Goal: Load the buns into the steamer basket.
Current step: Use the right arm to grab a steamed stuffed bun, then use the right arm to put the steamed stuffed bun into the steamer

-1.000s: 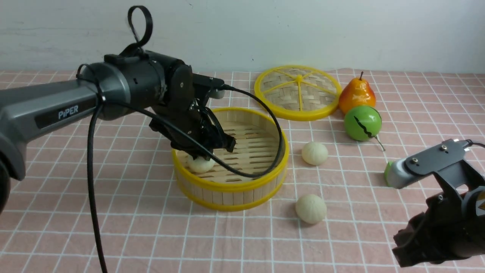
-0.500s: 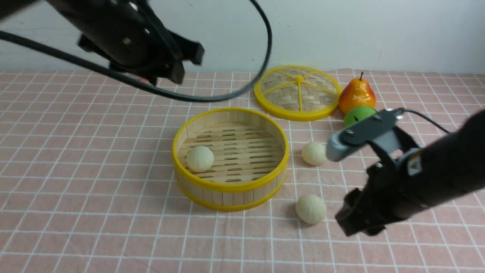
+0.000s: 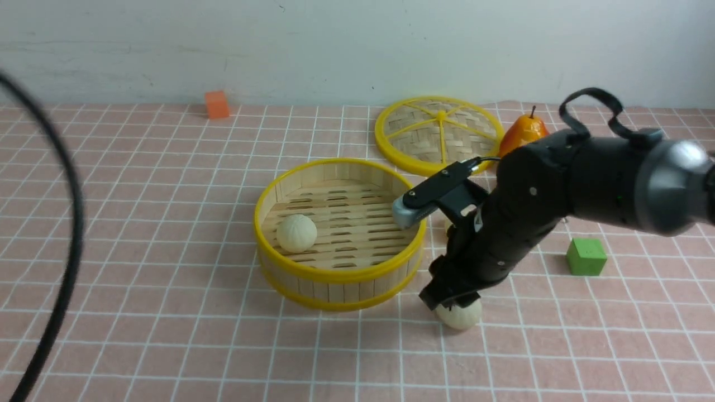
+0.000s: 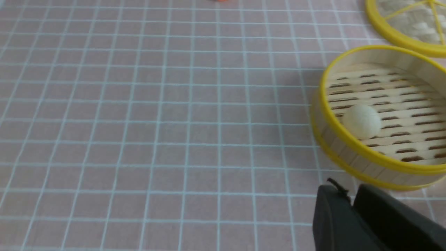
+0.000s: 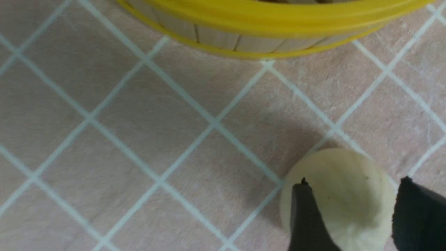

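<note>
My right pincer (image 5: pixel 353 183) hangs open astride the near bun (image 5: pixel 348 209) on the tabletop (image 3: pixel 167 223) (another bun (image 3: pixel 296 233) sits in the steamer basket (image 3: pixel 335 274)); left pincer (image 4: pixel 348 191) looks closed, empty.

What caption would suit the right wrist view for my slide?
Open right gripper straddles a bun lying on the cloth, just outside the basket.

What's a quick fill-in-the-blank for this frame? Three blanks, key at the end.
1. Only ___ bun lies in the basket.
2. The ___ arm's pincer straddles the bun on the cloth.
3. The cube beside that arm is ___.
Missing words: one; right; green.
</note>
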Controlling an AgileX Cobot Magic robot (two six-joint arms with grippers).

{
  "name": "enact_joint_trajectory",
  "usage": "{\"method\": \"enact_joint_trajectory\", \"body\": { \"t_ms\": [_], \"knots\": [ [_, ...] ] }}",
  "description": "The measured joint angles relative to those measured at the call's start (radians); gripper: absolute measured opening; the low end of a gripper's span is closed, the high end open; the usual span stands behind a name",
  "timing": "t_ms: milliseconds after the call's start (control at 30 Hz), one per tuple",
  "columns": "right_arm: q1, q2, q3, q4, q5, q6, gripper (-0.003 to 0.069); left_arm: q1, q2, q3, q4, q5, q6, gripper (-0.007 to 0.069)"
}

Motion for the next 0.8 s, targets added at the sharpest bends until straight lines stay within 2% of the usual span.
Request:
{"method": "enact_joint_trajectory", "body": {
  "t_ms": [67, 133, 200, 233, 267, 333, 367, 533, 733, 800],
  "knots": [
    [0.0, 0.038, -0.002, -0.043, -0.003, 0.0, 0.03, 0.0, -0.11, 0.121, 0.029, 0.001, -0.065, 0.0048],
    [0.0, 0.052, -0.002, -0.052, -0.003, 0.0, 0.0259, 0.0, -0.155, 0.175, 0.03, 0.002, -0.076, 0.0042],
    [0.0, 0.054, -0.009, -0.057, 0.001, 0.0, 0.0195, 0.0, -0.194, 0.224, 0.034, 0.002, -0.082, 0.0036],
    [0.0, 0.054, -0.018, -0.062, 0.01, 0.0, 0.0141, 0.0, -0.207, 0.24, 0.036, 0.002, -0.083, 0.0036],
    [0.0, 0.054, -0.02, -0.063, 0.01, 0.0, 0.0141, 0.0, -0.209, 0.242, 0.036, 0.003, -0.083, 0.0036],
    [0.0, 0.052, -0.054, -0.086, 0.064, 0.0, 0.0039, 0.0, -0.213, 0.251, 0.038, 0.014, -0.084, 0.0036],
    [0.0, 0.051, -0.072, -0.092, 0.092, 0.0, 0.0025, 0.0, -0.213, 0.254, 0.038, 0.019, -0.085, 0.0036],
    [0.0, 0.022, -0.25, -0.105, 0.214, -0.001, 0.0012, 0.0, -0.212, 0.289, 0.073, -0.006, -0.087, 0.0036],
    [0.006, 0.037, -0.401, -0.02, 0.165, -0.062, 0.0012, 0.0, -0.212, 0.365, 0.101, -0.146, -0.115, 0.0037],
    [0.023, 0.08, -0.428, 0.031, 0.115, -0.125, 0.0012, 0.0, -0.212, 0.374, 0.103, -0.166, -0.132, 0.0037]
  ]
}}
